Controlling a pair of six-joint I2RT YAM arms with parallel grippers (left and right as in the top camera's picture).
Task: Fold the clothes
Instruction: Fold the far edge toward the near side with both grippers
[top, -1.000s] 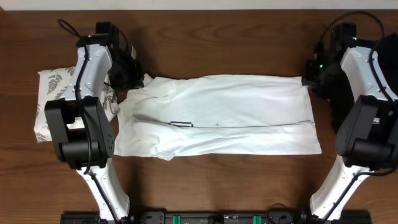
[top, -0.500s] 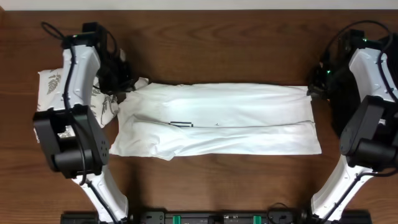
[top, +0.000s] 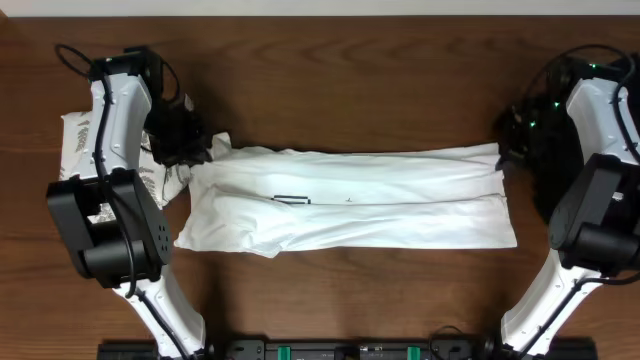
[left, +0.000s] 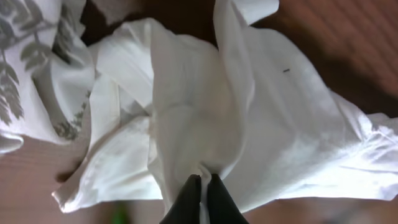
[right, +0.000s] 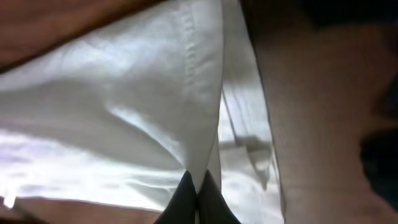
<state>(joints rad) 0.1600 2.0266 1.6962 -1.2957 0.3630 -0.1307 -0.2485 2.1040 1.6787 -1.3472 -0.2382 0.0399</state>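
The clothes, a white T-shirt (top: 350, 200), lie as a long band across the middle of the table, with a small dark mark (top: 292, 199) on the fabric. My left gripper (top: 197, 150) is at the shirt's far left corner, shut on a bunched fold of white fabric (left: 205, 112); the wrist view shows the left gripper (left: 203, 182) pinching it. My right gripper (top: 505, 150) is shut on the far right corner. In the right wrist view the hemmed edge (right: 189, 56) rises from the right gripper (right: 198, 182). Both held corners are lifted off the table.
A folded white fern-print cloth (top: 75, 140) lies at the far left, under the left arm, touching the shirt's left end (left: 25, 74). A black garment (top: 545, 185) lies on the right beside the right arm. Bare brown tabletop (top: 350, 80) stretches behind the shirt.
Both grippers have drawn the shirt's far edge toward the front, so the band is narrower. The left arm has shifted a little leftward and the right arm rightward.
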